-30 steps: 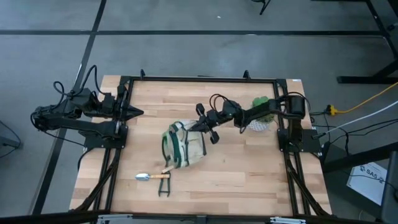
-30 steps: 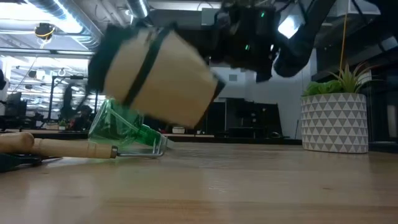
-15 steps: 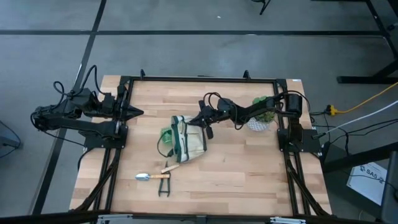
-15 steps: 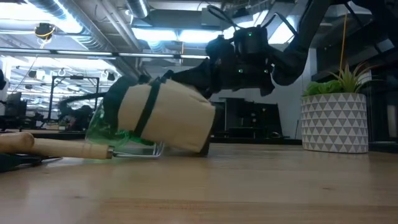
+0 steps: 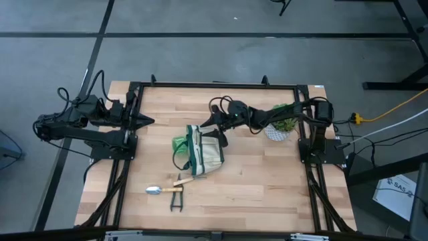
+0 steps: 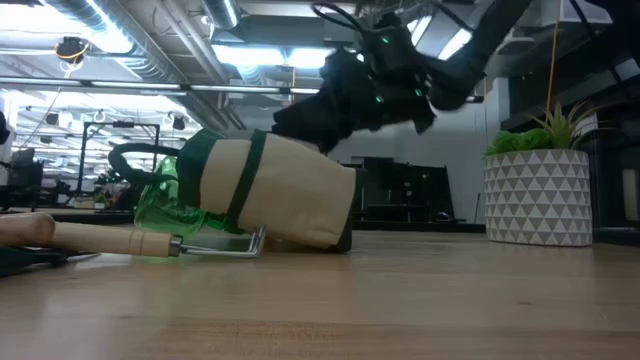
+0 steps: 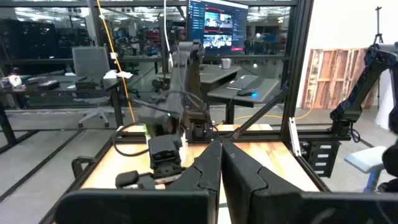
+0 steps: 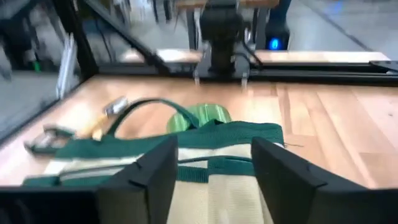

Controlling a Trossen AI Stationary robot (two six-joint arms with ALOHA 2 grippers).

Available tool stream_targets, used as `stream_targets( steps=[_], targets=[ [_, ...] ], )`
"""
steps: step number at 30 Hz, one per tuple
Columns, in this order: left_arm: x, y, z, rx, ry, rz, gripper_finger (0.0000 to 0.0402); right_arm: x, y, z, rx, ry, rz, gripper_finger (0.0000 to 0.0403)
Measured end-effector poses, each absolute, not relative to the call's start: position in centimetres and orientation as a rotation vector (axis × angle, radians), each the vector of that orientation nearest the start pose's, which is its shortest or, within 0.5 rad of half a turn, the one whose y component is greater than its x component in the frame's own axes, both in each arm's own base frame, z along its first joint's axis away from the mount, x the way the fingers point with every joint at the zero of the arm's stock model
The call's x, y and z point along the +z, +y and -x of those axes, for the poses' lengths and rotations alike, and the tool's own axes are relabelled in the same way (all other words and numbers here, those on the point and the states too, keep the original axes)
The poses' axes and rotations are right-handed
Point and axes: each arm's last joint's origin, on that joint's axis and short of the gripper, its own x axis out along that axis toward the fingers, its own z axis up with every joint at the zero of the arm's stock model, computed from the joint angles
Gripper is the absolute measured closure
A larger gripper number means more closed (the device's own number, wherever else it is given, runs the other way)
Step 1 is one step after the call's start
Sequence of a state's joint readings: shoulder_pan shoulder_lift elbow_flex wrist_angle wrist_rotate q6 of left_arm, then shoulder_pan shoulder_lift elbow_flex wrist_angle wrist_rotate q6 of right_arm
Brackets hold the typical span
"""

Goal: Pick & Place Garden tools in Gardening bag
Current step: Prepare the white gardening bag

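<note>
Fingers of the right gripper (image 5: 215, 131) stand released at two o'clock of the gardening bag (image 5: 204, 152), presumably to reposition it; left gripper (image 5: 148, 122), clenched, waits at nine o'clock.

The gardening bag (image 5: 201, 153) lay mid-table; the spray bottle (image 5: 179, 142) touched its left side, the trowel (image 5: 164, 189) lay near its front.
</note>
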State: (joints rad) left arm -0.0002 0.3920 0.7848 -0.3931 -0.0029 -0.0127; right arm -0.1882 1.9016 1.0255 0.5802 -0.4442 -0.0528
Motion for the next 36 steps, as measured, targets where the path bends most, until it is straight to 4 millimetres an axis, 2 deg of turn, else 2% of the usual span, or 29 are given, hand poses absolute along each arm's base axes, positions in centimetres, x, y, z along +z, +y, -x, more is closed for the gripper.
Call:
stream_targets(
  steps=[3, 6, 10, 13, 17, 29, 36],
  targets=[
    [35.4, 0.0, -7.6, 0.003, 0.001, 0.013, 0.0396, 19.4, -5.1, -40.3, 0.321, 0.401, 0.048, 0.0178],
    [35.4, 0.0, -7.6, 0.003, 0.001, 0.013, 0.0395, 21.1, -3.2, -41.1, 0.426, 0.555, 0.177, 0.0175],
    [35.3, 0.0, -7.6, 0.003, 0.001, 0.012, 0.0395, 22.7, -0.2, -41.0, 0.464, 0.733, 0.454, 0.0178],
    [35.3, 0.0, -7.6, 0.003, 0.001, 0.013, 0.0395, 23.4, 1.6, -41.0, 0.415, 0.780, 0.646, 0.0182],
    [35.3, 0.0, -7.6, 0.003, 0.001, 0.013, 0.0395, 24.4, 3.1, -41.5, 0.347, 0.749, 0.769, 0.0192],
    [35.3, 0.0, -7.6, 0.003, 0.001, 0.013, 0.0395, 26.7, 3.4, -42.1, 0.352, 0.682, 0.861, 0.0233],
    [35.3, 0.0, -7.6, 0.003, 0.001, 0.012, 0.0396, 26.5, 3.9, -42.2, 0.389, 0.675, 0.856, 0.0235]
  ],
)
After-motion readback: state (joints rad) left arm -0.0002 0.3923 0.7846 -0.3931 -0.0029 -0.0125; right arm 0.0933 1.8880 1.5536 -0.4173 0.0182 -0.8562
